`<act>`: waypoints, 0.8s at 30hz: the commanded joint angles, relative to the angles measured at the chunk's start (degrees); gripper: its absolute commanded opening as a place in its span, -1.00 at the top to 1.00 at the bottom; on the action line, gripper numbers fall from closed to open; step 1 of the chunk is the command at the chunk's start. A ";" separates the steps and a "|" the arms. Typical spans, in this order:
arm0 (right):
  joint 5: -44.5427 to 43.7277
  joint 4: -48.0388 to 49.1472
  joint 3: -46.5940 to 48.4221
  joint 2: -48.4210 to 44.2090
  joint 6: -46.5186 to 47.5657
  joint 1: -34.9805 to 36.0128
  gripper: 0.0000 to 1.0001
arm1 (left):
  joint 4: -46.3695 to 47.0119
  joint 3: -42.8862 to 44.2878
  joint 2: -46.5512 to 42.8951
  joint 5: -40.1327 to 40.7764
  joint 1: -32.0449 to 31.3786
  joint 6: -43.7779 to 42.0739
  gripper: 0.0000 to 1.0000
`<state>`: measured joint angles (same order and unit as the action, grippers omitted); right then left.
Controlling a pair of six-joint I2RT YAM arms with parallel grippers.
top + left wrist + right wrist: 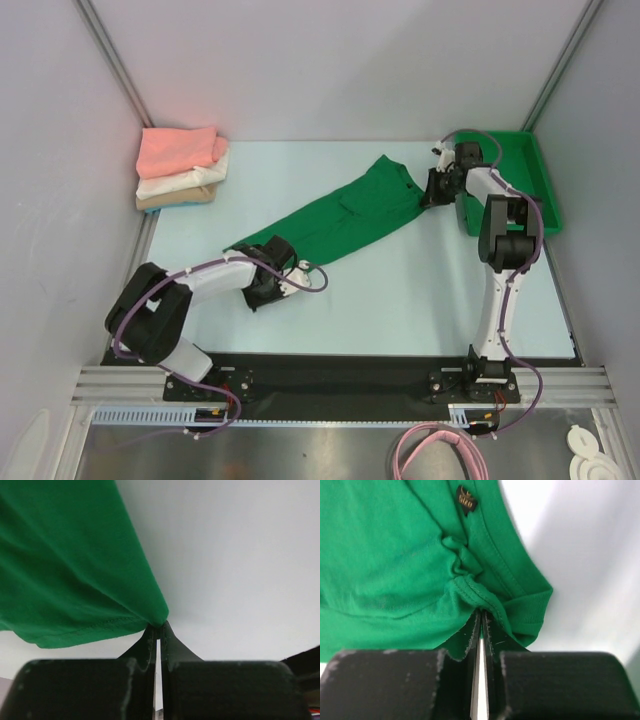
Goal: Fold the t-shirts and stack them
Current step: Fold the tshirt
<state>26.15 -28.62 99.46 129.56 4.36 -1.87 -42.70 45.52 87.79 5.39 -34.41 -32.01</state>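
On the pale blue table (400,300), the green t-shirt (340,215) lies stretched diagonally. The left gripper (158,630) pinches its hem, the right gripper (481,615) cloth near its collar.

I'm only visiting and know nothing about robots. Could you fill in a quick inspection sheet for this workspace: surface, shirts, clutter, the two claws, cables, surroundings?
Surface: pale blue table, flat, no stains seen.
Job's things: green t-shirt partly folded and stretched diagonally between the two arms. In the far left corner is a folded stack, with the pink shirt on top, the white shirt and the tan shirt below it, and a blue one at the bottom.
Clutter: green bin at the far right, partly hidden by the right arm.
Grippers: left gripper shut on the green t-shirt's hem corner; right gripper shut on bunched cloth near its collar.
Cables: purple cables run along both arms; a pink coil lies below the table's near edge.
Surroundings: grey walls on three sides.
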 commanded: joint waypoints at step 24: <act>-8.22 -6.80 40.20 23.28 0.83 3.98 0.82 | -12.76 26.17 17.40 -30.78 -34.91 -2.88 0.99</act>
<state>21.26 -36.16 136.62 150.87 4.54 1.23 -52.21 65.39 102.63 -15.03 -65.25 -33.63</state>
